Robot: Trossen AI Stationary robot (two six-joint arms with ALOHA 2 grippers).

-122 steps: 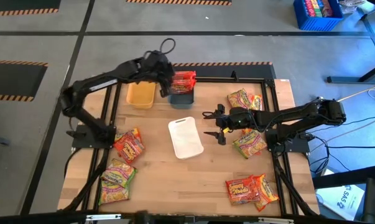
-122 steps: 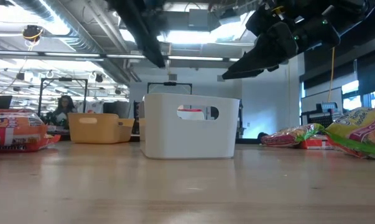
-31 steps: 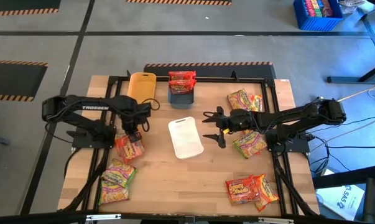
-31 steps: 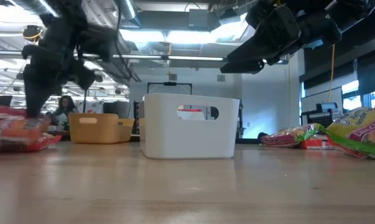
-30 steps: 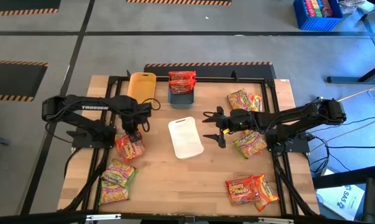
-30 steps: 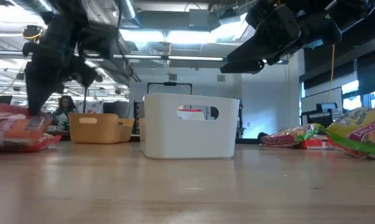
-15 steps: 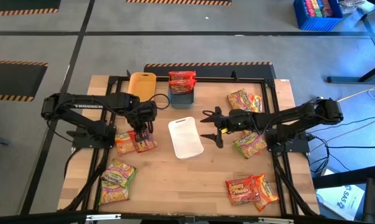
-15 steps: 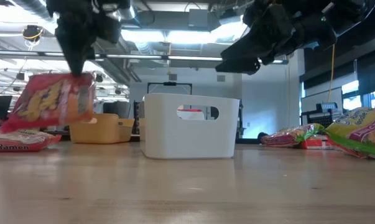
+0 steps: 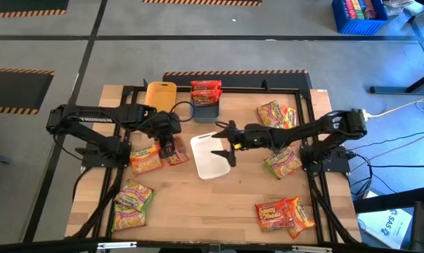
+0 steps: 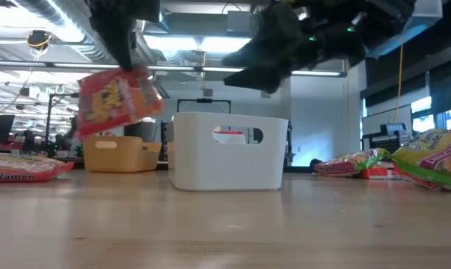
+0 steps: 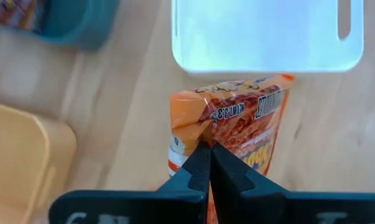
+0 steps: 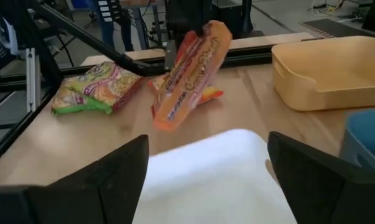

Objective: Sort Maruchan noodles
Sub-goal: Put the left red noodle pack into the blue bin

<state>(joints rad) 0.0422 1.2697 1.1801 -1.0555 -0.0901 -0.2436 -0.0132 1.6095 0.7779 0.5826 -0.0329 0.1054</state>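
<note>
- High view: left gripper (image 9: 171, 144), clamped on an orange packet (image 9: 174, 152), has carried it right, toward the white tray (image 9: 210, 160).
- Right gripper (image 9: 224, 144), jaws wide and empty, has moved left above that tray.

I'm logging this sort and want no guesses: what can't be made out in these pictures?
- White plastic tray: low view, wall hides its inside; high view, the open right claw covers part.
- Orange crinkly noodle packet: left wrist view, left claw, shut on it, covers its lower part.
- Blue tray: left wrist view, cut off, blurred.
</note>
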